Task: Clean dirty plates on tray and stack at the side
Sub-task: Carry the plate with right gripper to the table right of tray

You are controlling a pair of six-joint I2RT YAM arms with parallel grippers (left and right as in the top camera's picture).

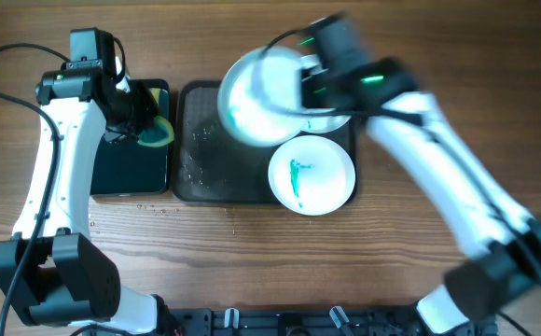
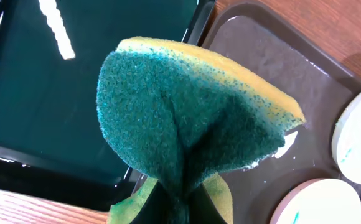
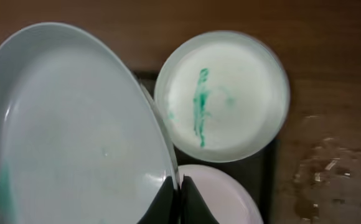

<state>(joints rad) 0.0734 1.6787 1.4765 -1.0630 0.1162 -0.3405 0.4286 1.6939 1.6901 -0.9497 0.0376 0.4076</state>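
The large plate [image 1: 256,103] [image 3: 75,137] hangs above the back of the tray [image 1: 196,159], blurred in the overhead view, with a faint green smear near one edge. The right gripper [image 1: 312,82] [image 3: 180,198] has it by the rim, its two fingers pinched close with the thin edge of the plate between them. Just beside it, over the tray's front right corner, lies the streaked plate [image 1: 312,175] [image 3: 221,96], white with a green streak down its middle, and its edge reaches past the tray's rim. A third plate [image 3: 221,196] shows whole above the gripper in the right wrist view, at the tray's back right corner. Water beads on the tray's bare left part. To the left of the tray sits a dark basin [image 1: 126,168] [image 2: 56,93]. Over the basin's right edge the left gripper [image 1: 132,117] [image 2: 177,210] clamps a sponge [image 1: 156,133] [image 2: 193,118], green scouring face and yellow back, so hard that it folds at the pinch. All rests on a wooden table [image 1: 252,261], which has a few drops in front of the basin.
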